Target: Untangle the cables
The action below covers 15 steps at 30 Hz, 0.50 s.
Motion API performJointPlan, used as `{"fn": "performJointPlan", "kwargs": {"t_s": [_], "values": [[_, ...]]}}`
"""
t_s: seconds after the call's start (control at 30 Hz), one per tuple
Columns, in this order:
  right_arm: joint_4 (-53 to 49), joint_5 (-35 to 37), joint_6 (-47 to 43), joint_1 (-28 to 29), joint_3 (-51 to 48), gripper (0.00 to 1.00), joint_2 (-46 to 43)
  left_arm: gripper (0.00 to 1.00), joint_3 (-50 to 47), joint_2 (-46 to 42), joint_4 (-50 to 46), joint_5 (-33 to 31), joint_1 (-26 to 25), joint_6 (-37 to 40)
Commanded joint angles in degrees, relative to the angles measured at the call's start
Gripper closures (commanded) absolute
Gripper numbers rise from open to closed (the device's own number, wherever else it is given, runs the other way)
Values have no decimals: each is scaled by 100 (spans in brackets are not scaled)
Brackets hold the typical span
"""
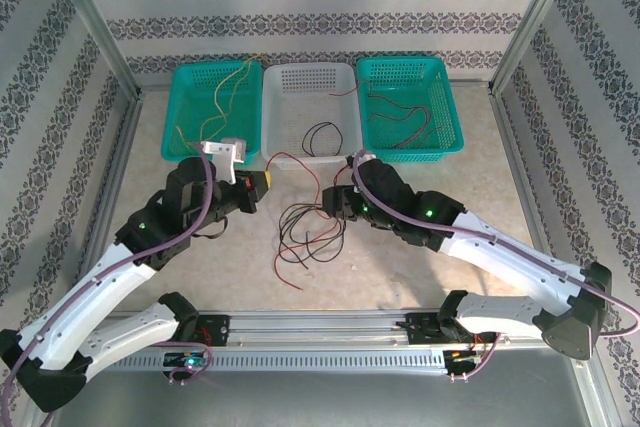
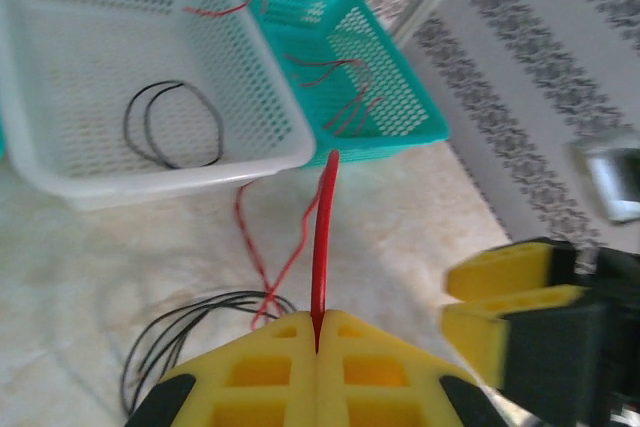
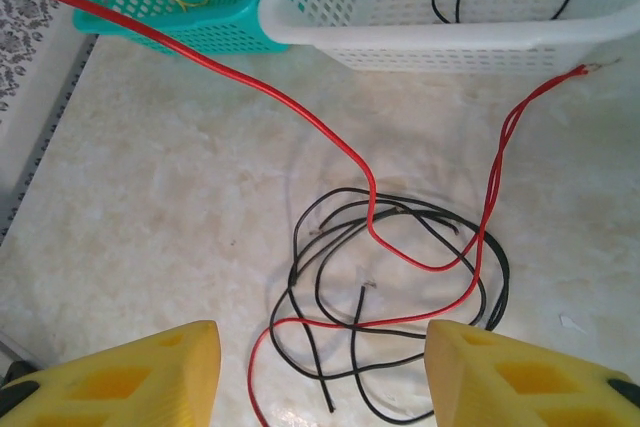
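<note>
Yellow foam fingers of left gripper (image 2: 316,332) clamped on thin red wire (image 2: 322,237) — right gripper (image 3: 322,347) fingers apart, above tangled thin black wires (image 3: 358,322)

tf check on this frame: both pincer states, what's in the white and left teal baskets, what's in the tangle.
1. The left pincer is shut on a red cable. True.
2. The right pincer grips a black cable. False: it is open above the tangle, with nothing between its fingers.
3. The white basket holds a looped black cable. True.
4. The left teal basket holds red cables. False: it holds yellow cables.
5. The tangle mixes black and red strands. True.
</note>
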Motion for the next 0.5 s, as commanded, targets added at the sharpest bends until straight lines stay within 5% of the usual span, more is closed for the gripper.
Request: {"fn": "performJointPlan", "kwargs": {"t_s": [0.0, 0.47], "values": [[119, -118, -165, 53, 267, 41, 123, 100, 232, -175, -89, 473, -69, 149], [228, -61, -328, 53, 711, 37, 626, 100, 844, -419, 127, 1217, -69, 20]]}}
